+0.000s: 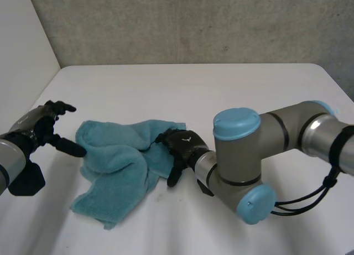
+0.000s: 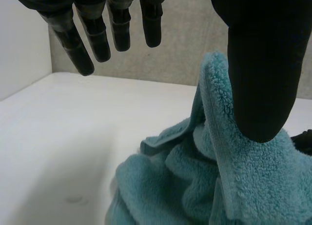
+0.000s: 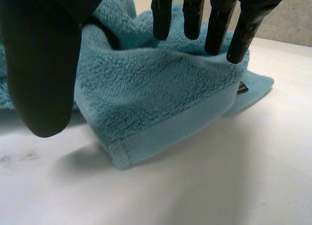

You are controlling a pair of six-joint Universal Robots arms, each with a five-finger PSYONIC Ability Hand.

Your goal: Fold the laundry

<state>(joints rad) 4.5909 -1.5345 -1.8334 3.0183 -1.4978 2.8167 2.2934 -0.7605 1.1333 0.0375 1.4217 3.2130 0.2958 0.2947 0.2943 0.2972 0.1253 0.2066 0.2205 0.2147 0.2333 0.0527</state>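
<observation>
The left hand (image 1: 48, 131) is released, fingers straight and spread, with its thumb tip at the raised edge of the towel (image 1: 119, 162) at 9 o'clock, probably lining up a pinch. The right hand (image 1: 180, 149) is likewise released, its straight fingers over the folded hem at 3 o'clock and its thumb apart. The crumpled towel lies loose on the table (image 1: 221, 94), in no basket, and the folding looks barely begun.

The white table (image 1: 232, 94) has a smooth, matt top with a rounded far corner. Behind it stands a rough grey concrete wall (image 1: 193, 22). A plain white side wall (image 1: 22, 39) meets it at one end.
</observation>
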